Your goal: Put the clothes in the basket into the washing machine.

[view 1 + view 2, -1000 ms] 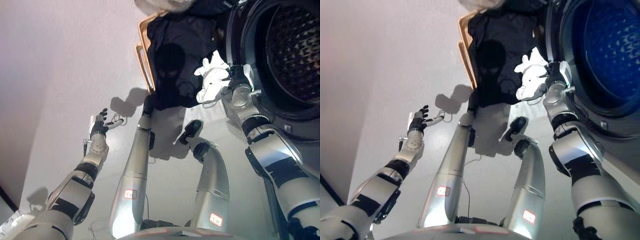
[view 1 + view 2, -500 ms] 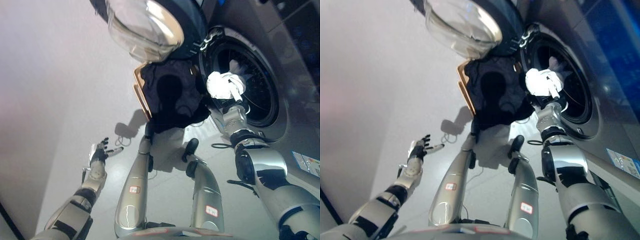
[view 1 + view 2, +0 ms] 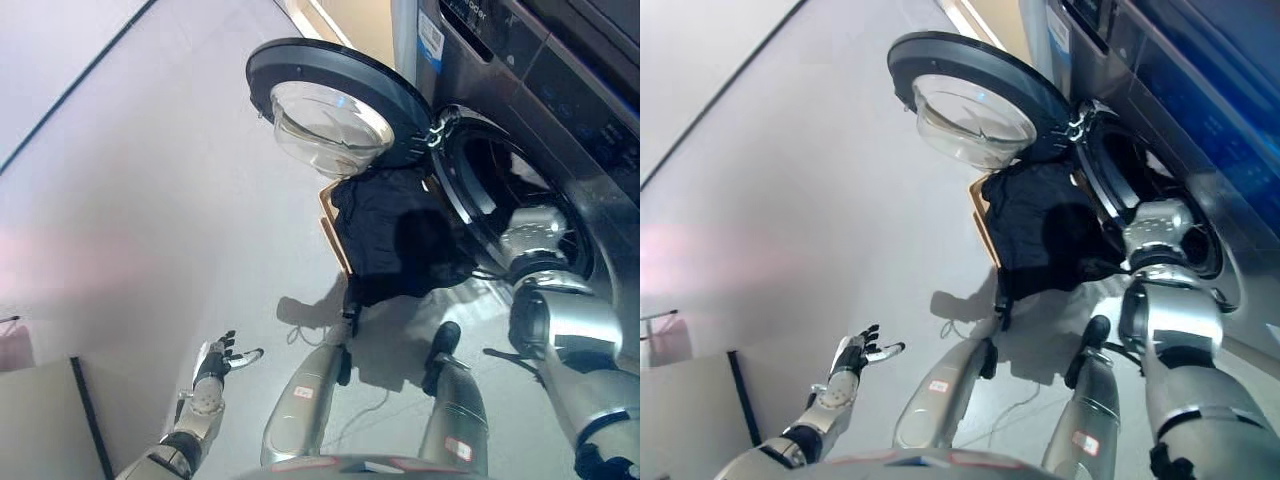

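Fingers of left hand spread; right hand's hidden inside washing machine drum.

Glossy dark metal washing machine, shiny clear glass bowl in its dark plastic door, matt black cloth clothes, pale wooden basket rim, smooth satin grey floor

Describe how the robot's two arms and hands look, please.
Both arms are silver-grey metal with black bands at the joints. The left hand is dark, with white covers on some fingers. The right arm has a rounded silver shell; its hand is hidden inside the drum.
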